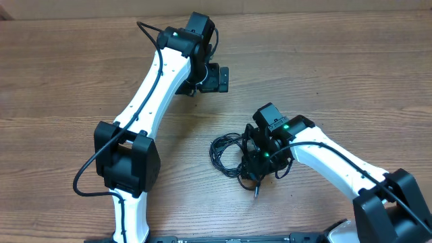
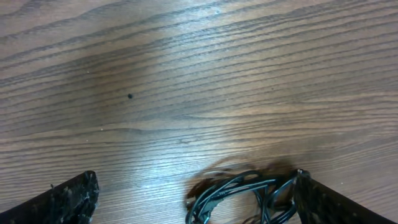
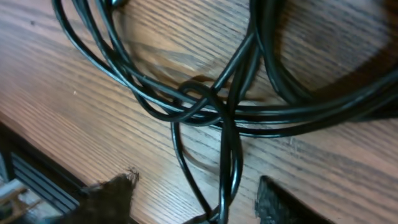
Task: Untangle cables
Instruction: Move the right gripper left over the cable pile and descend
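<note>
A tangle of thin black flexible cables (image 1: 228,152) lies on the brown wood-grain tabletop (image 1: 324,74), a little right of its middle, with loops spread to the left and one loose end (image 1: 256,194) pointing toward the near edge. The white right arm with black joints (image 1: 331,162) reaches in from the lower right, and the right jaws sit over the bundle's right side. In the right wrist view the cords cross in a knot on the wood. Two strands run down between the black fingers (image 3: 112,199), which stand parted with wood showing in the gap, so the right jaws are open and pinch nothing. The white left arm (image 1: 158,81) stretches up the tabletop. The left jaws are well apart from the bundle and spread wide, their fingers (image 2: 68,199) at the lower corners of the left wrist view.
</note>
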